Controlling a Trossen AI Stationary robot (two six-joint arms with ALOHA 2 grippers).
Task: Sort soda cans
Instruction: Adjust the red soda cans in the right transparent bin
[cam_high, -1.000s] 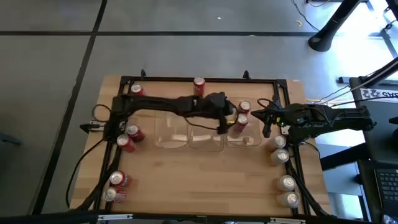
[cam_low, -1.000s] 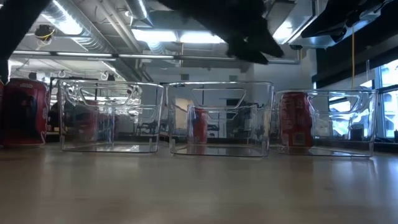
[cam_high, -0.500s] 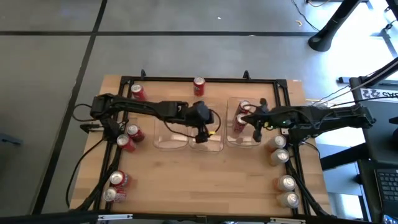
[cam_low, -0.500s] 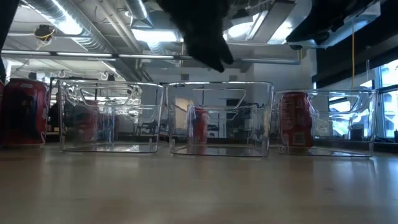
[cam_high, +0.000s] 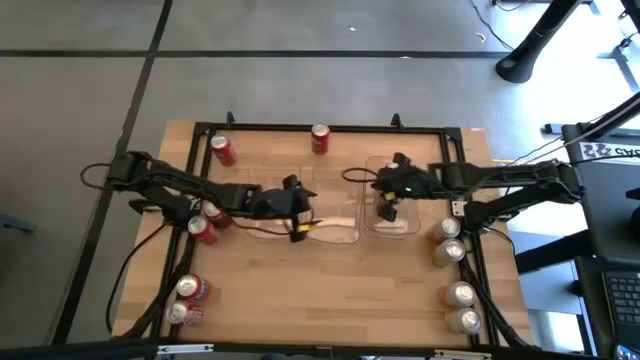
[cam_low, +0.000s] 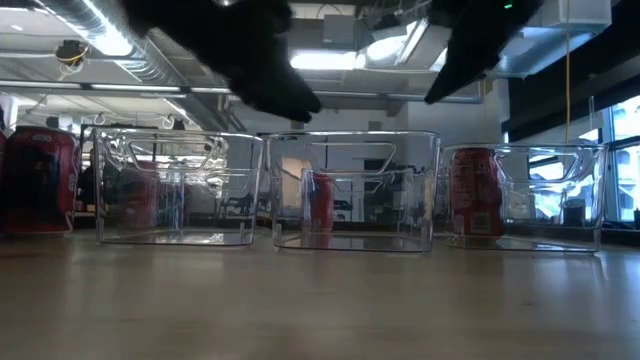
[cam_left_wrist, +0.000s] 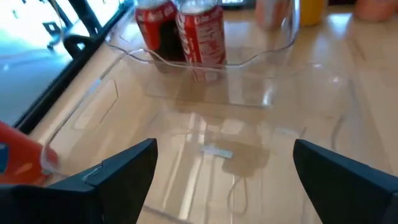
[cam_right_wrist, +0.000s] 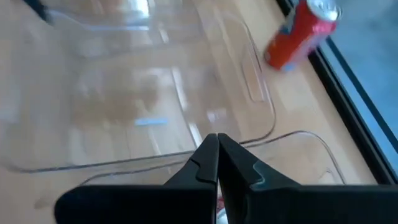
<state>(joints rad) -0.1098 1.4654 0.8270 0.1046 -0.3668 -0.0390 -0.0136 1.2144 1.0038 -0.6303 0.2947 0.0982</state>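
Red soda cans stand in several groups on the wooden table (cam_high: 330, 285). Two red cans (cam_left_wrist: 186, 31) sit upright, touching, inside the right-hand clear bin (cam_high: 392, 210); the low view shows one of them (cam_low: 474, 192) through the bin wall. One red can (cam_high: 320, 138) stands alone at the far edge of the table, beyond the middle bin (cam_high: 330, 225), and shows through that bin in the low view. Another red can (cam_high: 223, 150) is near the far left corner. Two red cans (cam_high: 207, 220) stand together just beside the left bin (cam_high: 262, 222), and two more (cam_high: 185, 300) near the front left corner.

The pale cans are all on the right side: two (cam_high: 446, 240) just outside the right bin, and two (cam_high: 462, 307) near the front right corner.

The left gripper (cam_high: 297, 222) hangs above the boundary of the left and middle bins, fingers (cam_left_wrist: 118, 171) spread wide with nothing between them; its wrist camera looks across an empty bin floor toward the two red cans.

The right gripper (cam_high: 388, 205) is over the right-hand bin, just above the cans there. Its jaws are pressed fully together, holding nothing, as the right wrist view shows (cam_right_wrist: 216, 158).

The three clear bins stand in a row across the table's middle.
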